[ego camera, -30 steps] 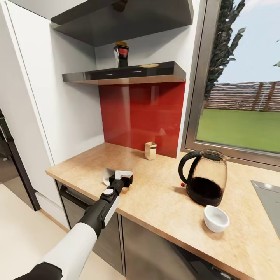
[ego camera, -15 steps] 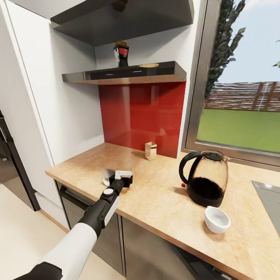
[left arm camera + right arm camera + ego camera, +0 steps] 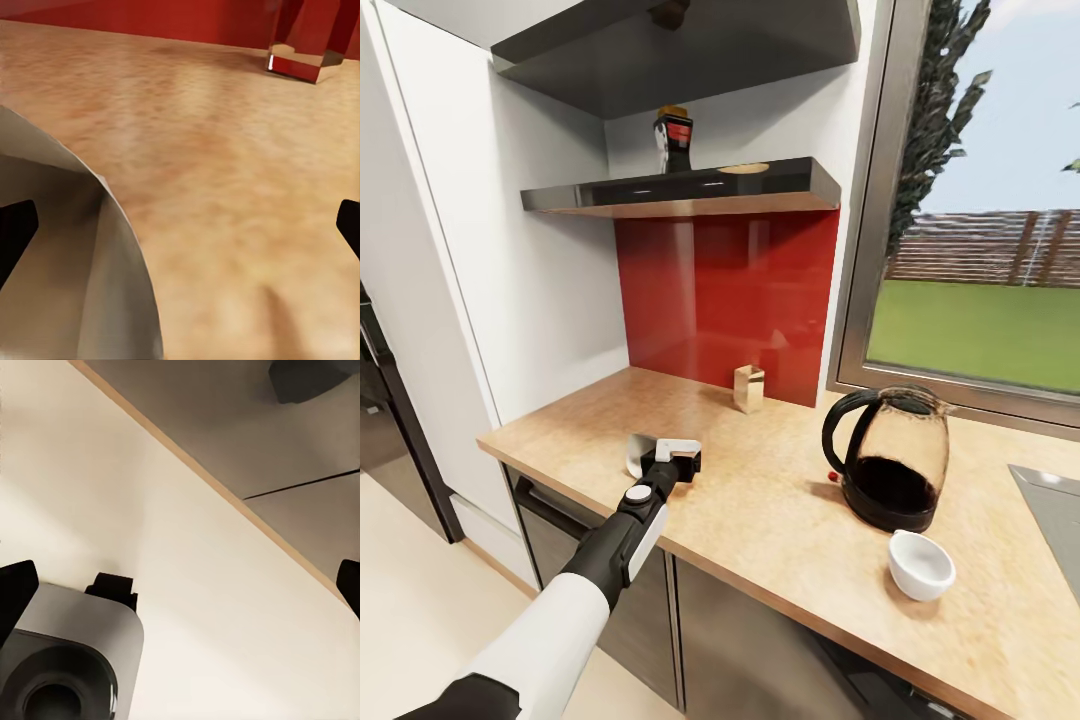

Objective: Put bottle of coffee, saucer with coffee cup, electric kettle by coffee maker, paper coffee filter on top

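Up on the dark wall shelf [image 3: 690,188], the bottle of coffee [image 3: 673,140] stands upright with its yellow lid on, well above the bench [image 3: 780,520]. Down on that pale wood-look bench, the left gripper [image 3: 660,447] reaches out over the near left part of the worktop, beside a small white curved piece that looks like the paper coffee filter [image 3: 636,453]. From the left wrist view the filter [image 3: 67,255] sits against one dark fingertip while the other fingertip is far across the bare worktop, so the jaws stand spread wide and pinch nothing.

Further along, the electric kettle [image 3: 888,457] stands upright on its black base near the window, its loop handle turned toward the left arm. Just in front of it sits the white coffee cup [image 3: 921,564], apart from the kettle and close to the bench's front edge. A small tan box [image 3: 748,388] stands against the red backsplash [image 3: 725,300].

Through the right wrist view, the right gripper [image 3: 180,585] hangs over pale floor and cabinet fronts, its two dark fingertips far apart and holding nothing.
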Robot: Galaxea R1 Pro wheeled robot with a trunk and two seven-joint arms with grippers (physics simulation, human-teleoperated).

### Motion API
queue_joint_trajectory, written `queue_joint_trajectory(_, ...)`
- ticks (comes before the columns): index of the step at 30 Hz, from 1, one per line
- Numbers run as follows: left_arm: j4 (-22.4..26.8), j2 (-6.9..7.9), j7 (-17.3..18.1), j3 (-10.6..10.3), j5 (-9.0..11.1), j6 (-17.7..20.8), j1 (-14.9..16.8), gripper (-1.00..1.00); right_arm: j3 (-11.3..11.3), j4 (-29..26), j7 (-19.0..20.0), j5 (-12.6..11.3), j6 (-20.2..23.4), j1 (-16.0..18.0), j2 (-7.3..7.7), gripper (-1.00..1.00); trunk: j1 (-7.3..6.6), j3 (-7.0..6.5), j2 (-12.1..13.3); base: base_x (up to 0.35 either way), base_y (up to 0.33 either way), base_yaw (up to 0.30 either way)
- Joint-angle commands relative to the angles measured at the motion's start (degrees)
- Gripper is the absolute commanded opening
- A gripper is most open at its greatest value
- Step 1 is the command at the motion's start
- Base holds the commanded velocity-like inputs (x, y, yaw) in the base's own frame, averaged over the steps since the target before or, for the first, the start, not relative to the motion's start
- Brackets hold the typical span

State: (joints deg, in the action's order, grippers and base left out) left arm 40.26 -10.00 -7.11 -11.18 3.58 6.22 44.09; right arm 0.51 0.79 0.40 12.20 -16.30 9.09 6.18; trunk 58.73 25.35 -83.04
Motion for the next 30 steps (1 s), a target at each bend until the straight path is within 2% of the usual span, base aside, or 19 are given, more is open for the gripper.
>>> queue_joint_trajectory(1, 0.1, 0.00, -0.4, -0.1, 0.4, 0.3, 0.0, 1.00, 0.0, 0.1, 0.0, 0.2, -0.2, 0.1, 0.01, 1.00, 0.00, 0.06, 0.0, 0.000, 0.002, 0.000)
queue_joint_trajectory(21, -0.4, 0.00, -0.3, -0.1, 0.3, 0.3, 0.0, 1.00, 0.0, 0.1, 0.0, 0.2, -0.2, 0.1, 0.04, 1.00, 0.00, 0.06, 0.0, 0.010, 0.000, 0.000)
queue_joint_trajectory(30, -1.5, 0.00, -0.3, -0.2, 0.4, -1.5, 0.0, 1.00, 0.0, 0.1, 0.0, 0.2, -0.2, 0.1, 0.04, 1.00, 0.00, 0.06, 0.0, 0.001, 0.000, 0.000)
